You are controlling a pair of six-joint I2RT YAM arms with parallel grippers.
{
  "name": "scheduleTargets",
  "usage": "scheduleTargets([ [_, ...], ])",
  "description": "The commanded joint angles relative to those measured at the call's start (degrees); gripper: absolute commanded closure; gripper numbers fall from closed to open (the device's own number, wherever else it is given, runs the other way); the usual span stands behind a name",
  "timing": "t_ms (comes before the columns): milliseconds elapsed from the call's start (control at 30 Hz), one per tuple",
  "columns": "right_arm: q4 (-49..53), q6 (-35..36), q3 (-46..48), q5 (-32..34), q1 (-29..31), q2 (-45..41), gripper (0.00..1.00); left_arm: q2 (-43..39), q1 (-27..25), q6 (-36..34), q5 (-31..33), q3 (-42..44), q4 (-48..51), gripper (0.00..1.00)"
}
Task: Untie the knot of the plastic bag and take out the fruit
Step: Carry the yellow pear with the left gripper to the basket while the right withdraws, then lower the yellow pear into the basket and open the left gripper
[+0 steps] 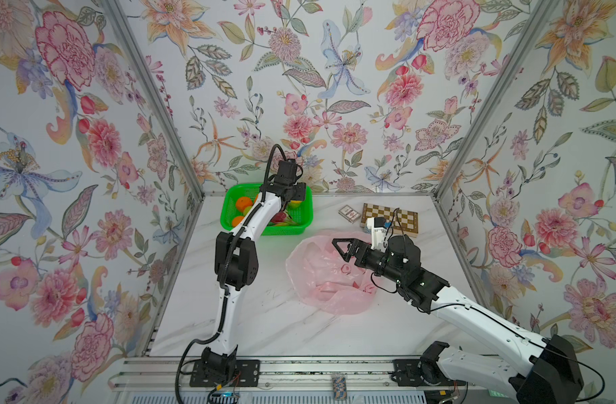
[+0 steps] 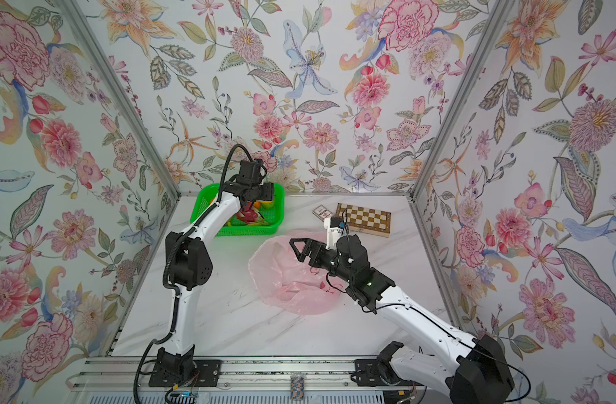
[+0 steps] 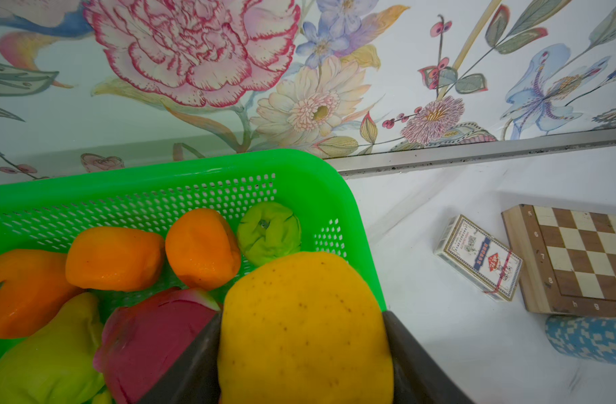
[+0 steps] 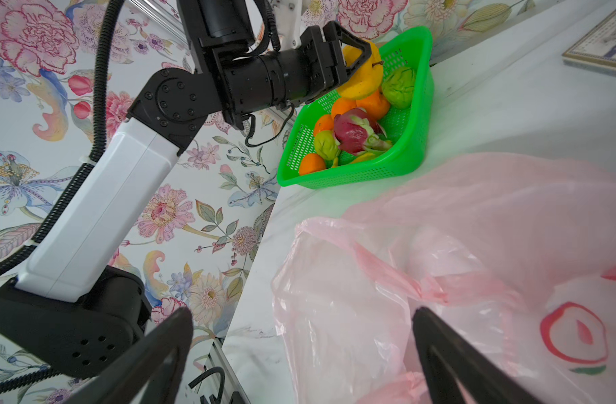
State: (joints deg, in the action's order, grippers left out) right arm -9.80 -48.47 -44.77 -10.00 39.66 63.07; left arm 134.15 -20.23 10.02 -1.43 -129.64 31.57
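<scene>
- L gripper (image 3: 302,313): jaws clamped on yellow fruit (image 4: 362,80) over green basket (image 3: 180,168), prob. for drop-in.
- R gripper (image 4: 301,314): jaws apart, empty, above slack plastic bag (image 1: 320,280) beside basket.

The left arm (image 1: 235,252) is rising from its near base and bending toward the far left, its left end effector (image 3: 303,314) clamping a yellow fruit (image 3: 299,349) between both fingers. The right arm (image 1: 474,311) is stretching from the near right toward the middle, its right end effector (image 1: 340,249) hovering level, jaws spread wide, gripping nothing.
</scene>
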Motion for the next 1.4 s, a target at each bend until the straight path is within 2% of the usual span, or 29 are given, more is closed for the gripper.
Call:
scheduleTargets([
  [0, 1.62, -0.34, -1.84, 0.93, 0.21, 0.51, 0.01, 4.63, 0.59, 0.79, -2.17, -4.01, 3.93, 0.72],
  [200, 2.56, -0.6, -1.89, 1.93, 0.42, 0.92, 0.01, 9.6, 1.15, 2.41, -4.8, -5.42, 4.31, 0.68],
  [300, 3.44, -0.36, -1.98, 1.9, 0.15, 1.09, 0.01, 10.52, 1.21, 2.85, -5.23, -4.82, 4.81, 0.63],
  [467, 8.61, 0.17, -4.24, 3.18, -0.49, 2.21, 0.01, 9.4, 1.28, 3.77, -6.68, -3.01, 3.48, 0.37],
  [633, 16.28, 3.01, -7.22, 4.26, -1.67, 3.97, 0.01, 5.76, 1.26, 4.55, -7.09, -2.19, 2.01, 0.23],
  [733, 16.83, 3.4, -7.01, 3.98, -2.92, 3.3, 0.01, 3.65, 1.25, 4.66, -6.38, -1.82, 2.03, 0.09],
  [833, 17.14, 3.52, -6.9, 2.72, -4.35, 2.36, 0.01, 1.7, 1.41, 4.49, -5.22, -1.47, 3.02, 0.03],
  [933, 17.86, 4.39, -6.86, 2.25, -5.84, 1.14, 0.01, -1.71, 1.37, 4.46, -4.9, 0.28, 3.55, 0.02],
  [1033, 19.07, 5.99, -6.49, 2.21, -7.84, -0.25, 0.01, -7.85, 1.25, 4.96, -5.15, 5.37, 1.78, 0.01],
  [1100, 20.18, 7.31, -6.31, 2.38, -11.77, -0.98, 0.01, -13.33, 1.24, 5.35, -5.18, 11.05, -0.61, 0.01],
  [1367, 23.11, 13.3, -5.97, 2.9, -26.64, -2.28, 0.01, -41.84, 1.32, 8.82, 0.06, 44.26, -16.8, 0.01],
])
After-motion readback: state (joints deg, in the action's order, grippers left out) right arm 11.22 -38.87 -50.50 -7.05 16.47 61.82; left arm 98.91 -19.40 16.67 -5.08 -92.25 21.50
